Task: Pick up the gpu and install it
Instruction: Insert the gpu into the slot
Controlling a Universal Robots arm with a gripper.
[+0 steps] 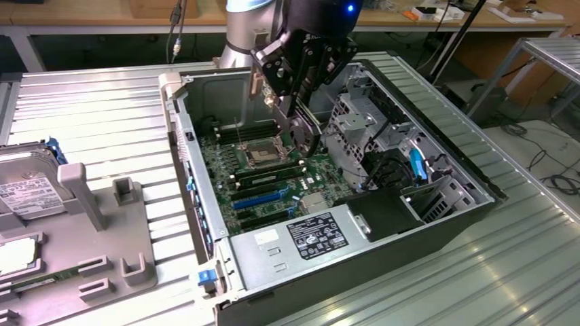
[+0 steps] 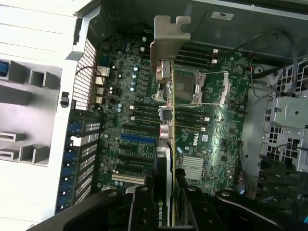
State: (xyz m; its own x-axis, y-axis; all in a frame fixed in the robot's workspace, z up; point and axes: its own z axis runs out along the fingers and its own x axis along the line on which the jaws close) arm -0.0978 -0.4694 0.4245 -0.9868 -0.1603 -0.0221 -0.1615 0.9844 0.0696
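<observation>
The gripper [image 1: 292,95] pinches the gpu [image 1: 306,136] by one edge, the card hanging beneath it above the motherboard [image 1: 227,159] inside the open computer case [image 1: 453,183].

The gpu [image 2: 163,159] reads "NVIDIA"; the motherboard [image 2: 216,130] seemingly bears a "DELL" mark.

Silver hard drive [image 1: 26,189] against a grey holder [image 1: 100,227] on ribbed metal table [image 1: 100,102], beside open computer case [image 1: 263,275].
</observation>
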